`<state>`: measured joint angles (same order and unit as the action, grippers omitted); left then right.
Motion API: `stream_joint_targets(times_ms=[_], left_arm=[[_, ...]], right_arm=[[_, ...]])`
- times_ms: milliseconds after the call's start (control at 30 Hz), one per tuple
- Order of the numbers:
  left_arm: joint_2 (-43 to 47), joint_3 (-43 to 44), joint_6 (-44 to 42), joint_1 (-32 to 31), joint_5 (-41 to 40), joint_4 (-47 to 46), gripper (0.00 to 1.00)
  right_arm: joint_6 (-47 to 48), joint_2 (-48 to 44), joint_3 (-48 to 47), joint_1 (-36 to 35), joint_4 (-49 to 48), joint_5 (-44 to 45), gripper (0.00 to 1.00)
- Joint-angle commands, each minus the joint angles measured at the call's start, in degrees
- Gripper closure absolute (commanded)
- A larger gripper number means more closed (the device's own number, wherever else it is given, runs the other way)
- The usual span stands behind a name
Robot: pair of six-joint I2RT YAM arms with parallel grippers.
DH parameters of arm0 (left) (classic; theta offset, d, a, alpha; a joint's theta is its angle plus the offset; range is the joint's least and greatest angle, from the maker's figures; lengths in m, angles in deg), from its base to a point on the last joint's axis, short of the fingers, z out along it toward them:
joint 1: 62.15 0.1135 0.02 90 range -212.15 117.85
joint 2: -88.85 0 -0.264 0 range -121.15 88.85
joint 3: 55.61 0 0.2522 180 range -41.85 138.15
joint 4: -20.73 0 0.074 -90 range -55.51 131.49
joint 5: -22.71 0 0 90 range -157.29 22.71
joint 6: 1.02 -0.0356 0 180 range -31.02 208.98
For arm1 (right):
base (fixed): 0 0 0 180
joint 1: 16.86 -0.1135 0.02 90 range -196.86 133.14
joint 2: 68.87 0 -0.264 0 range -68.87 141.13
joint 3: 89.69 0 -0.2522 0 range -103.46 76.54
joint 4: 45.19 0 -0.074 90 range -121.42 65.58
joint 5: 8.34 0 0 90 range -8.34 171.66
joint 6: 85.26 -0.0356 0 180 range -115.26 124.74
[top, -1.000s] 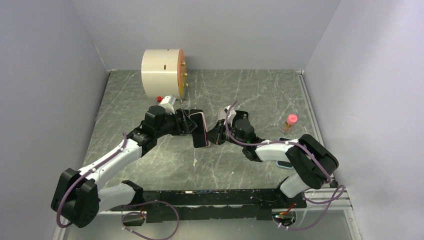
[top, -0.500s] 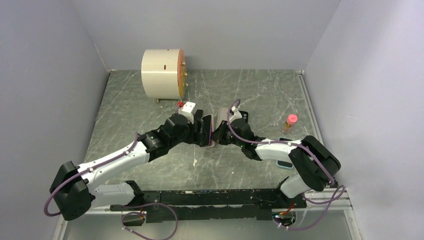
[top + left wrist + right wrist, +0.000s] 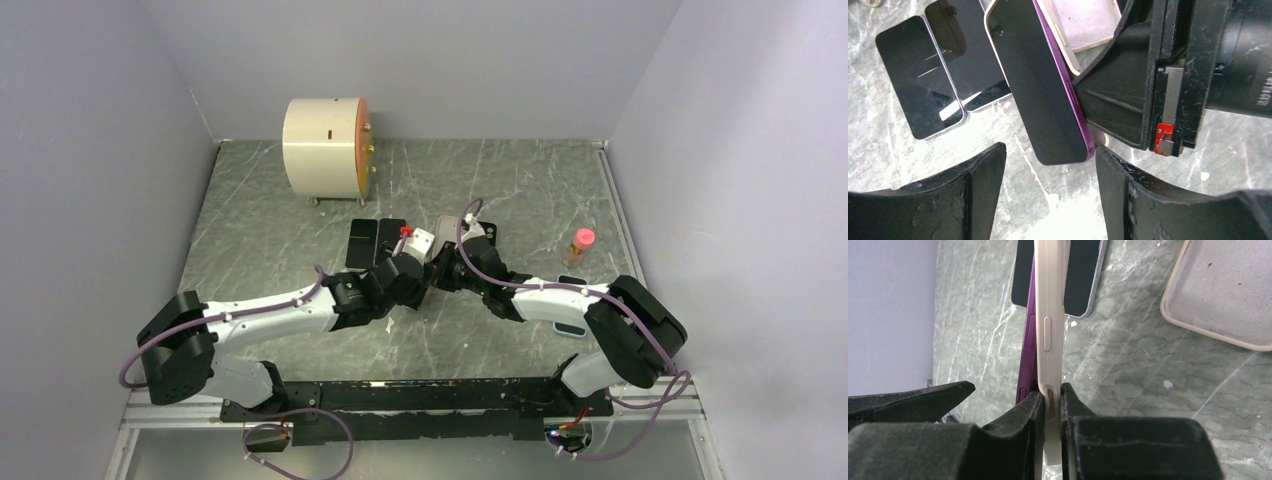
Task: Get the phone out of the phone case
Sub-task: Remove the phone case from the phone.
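- 2 arms reach inward and meet mid-table, the left gripper (image 3: 1048, 162) coming from 8 o'clock and the right gripper (image 3: 1050, 395) from 4 o'clock.
- Right jaws pinch the cream phone case (image 3: 1049, 300) by its edge. Left jaws gape wide astride the purple phone (image 3: 1040, 90), gripping nothing.
- Overhead, the wrists hide both.
- Phone's long axis runs from 11 to 5 o'clock in the left wrist view.

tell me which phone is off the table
The purple phone, clamped with its beige case in the right fingers. Two other phones, dark-screened and caseless, lie flat side by side on the table.
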<state>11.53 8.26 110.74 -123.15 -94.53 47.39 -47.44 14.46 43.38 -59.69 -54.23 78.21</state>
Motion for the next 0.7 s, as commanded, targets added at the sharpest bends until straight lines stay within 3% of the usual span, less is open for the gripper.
stream_joint_targets(times_ms=[0, 433, 667], left_arm=[[-2.31, 2.71, -2.47, -1.63, -7.31, -1.49, 0.32], [-9.25, 4.84, -4.29, -4.69, -11.89, -2.23, 0.35], [-8.06, 4.53, -4.41, -5.37, -16.17, -1.80, 0.53]], right_arm=[[-1.65, -2.29, -3.34, -0.53, -4.26, 0.11, 1.00], [-3.48, -1.34, -3.18, -0.66, -6.52, -2.24, 1.00], [-3.13, -1.92, -2.71, -0.72, -6.30, -1.57, 1.00]])
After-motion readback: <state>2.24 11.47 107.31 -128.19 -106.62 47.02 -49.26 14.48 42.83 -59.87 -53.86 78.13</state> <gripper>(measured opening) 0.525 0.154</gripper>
